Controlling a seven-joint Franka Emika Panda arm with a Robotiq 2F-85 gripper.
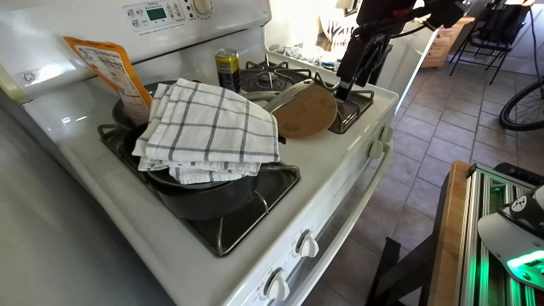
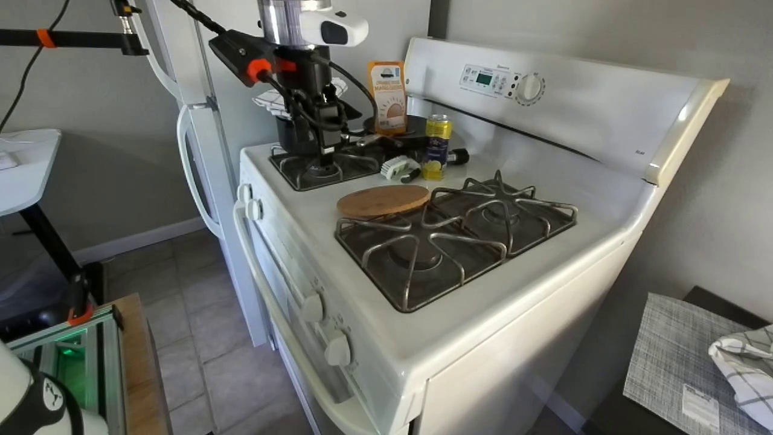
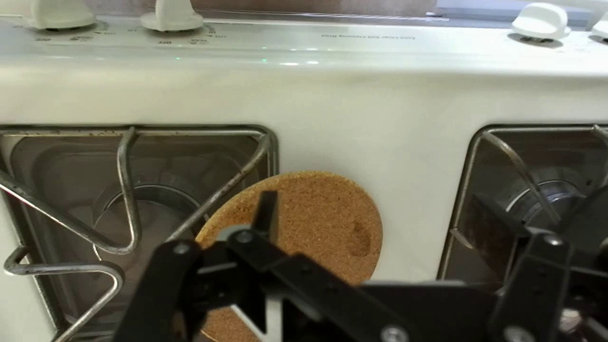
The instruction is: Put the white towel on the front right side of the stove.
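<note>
white stove (image 1: 323, 157) with a folded, grid-checked white towel (image 1: 216, 123) lying across a dark pot (image 1: 199, 202) on the front left grate (image 1: 261, 201), as seen facing the knobs (image 1: 309, 245). the gripper (image 3: 373, 204) has its jaws spread wide above the stovetop, one finger (image 3: 269, 209) over a cork trivet (image 3: 327, 223). an orange pouch (image 1: 112, 72) rises behind the towel, near a can (image 1: 228, 70). in an exterior view the gripper partly hides the towel, so its outline there is uncertain. a second checked cloth (image 2: 746, 368) lies on a gray patterned surface (image 2: 670, 344) to the stove's right.
</note>
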